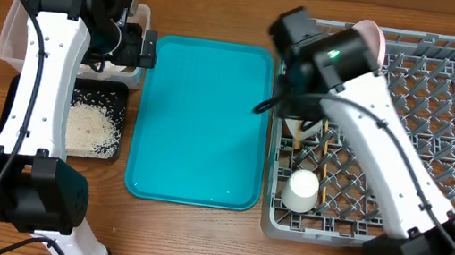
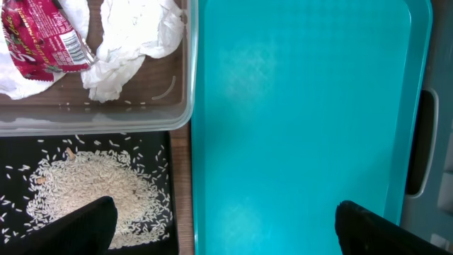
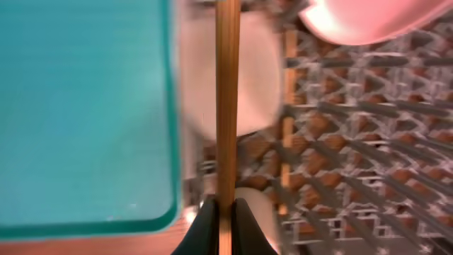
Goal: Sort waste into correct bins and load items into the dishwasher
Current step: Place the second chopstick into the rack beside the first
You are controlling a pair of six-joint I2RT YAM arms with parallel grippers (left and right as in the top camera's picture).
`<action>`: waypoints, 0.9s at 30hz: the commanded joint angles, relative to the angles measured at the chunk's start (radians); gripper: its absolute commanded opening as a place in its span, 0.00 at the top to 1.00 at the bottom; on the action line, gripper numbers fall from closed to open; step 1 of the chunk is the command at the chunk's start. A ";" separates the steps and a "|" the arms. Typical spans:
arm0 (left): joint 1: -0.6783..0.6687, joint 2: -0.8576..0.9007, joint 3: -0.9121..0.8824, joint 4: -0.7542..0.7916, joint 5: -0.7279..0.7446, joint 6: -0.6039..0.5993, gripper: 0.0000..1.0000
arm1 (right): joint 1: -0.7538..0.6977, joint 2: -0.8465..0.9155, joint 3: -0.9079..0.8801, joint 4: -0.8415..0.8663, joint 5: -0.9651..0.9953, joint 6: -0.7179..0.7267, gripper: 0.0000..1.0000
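Observation:
My right gripper (image 3: 226, 221) is shut on a tan chopstick (image 3: 227, 92), held over the left side of the grey dish rack (image 1: 444, 133). A second chopstick (image 3: 289, 85) lies in the rack. A white cup (image 1: 300, 191) stands at the rack's front left, and a pink dish (image 1: 369, 38) leans at its back. A blurred white bowl (image 3: 258, 78) lies under the held chopstick. My left gripper (image 2: 226, 234) is open and empty over the edge of the teal tray (image 2: 304, 120). The clear tub (image 2: 141, 122) holds the red-and-white wrapper (image 2: 39, 39) and napkins (image 2: 134, 35). Rice (image 2: 92, 191) lies in the black tray (image 1: 13, 113).
The teal tray (image 1: 201, 124) lies between the bins on the left and the rack on the right. The rack (image 3: 354, 142) has many upright pegs. A strip of wooden table (image 1: 193, 240) runs along the front.

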 commanded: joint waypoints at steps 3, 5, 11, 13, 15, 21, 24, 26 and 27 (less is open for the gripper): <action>-0.001 0.005 0.018 0.000 -0.003 -0.009 0.00 | -0.138 -0.016 -0.063 -0.010 0.042 -0.045 0.96; 0.000 0.005 0.018 0.000 -0.003 -0.009 0.00 | -0.186 -0.016 -0.111 -0.008 0.042 -0.049 0.96; -0.001 0.005 0.018 0.000 -0.003 -0.009 0.00 | -0.257 -0.016 -0.304 0.069 -0.006 -0.103 0.96; -0.001 0.005 0.018 0.000 -0.003 -0.009 0.00 | -0.258 -0.016 -0.368 0.100 -0.002 -0.105 0.92; -0.001 0.005 0.018 0.000 -0.003 -0.009 0.00 | -0.259 -0.016 -0.407 0.117 0.001 -0.105 0.84; -0.001 0.005 0.018 0.000 -0.003 -0.009 0.00 | -0.263 -0.017 -0.416 0.100 0.001 -0.105 0.64; -0.001 0.005 0.018 0.000 -0.003 -0.009 0.00 | -0.261 -0.021 -0.392 0.068 -0.005 -0.104 0.63; -0.001 0.005 0.018 0.000 -0.003 -0.009 0.00 | -0.251 -0.040 -0.364 0.047 -0.019 -0.103 0.63; -0.001 0.005 0.018 0.000 -0.003 -0.009 0.00 | -0.241 -0.055 -0.343 0.035 -0.023 -0.101 0.63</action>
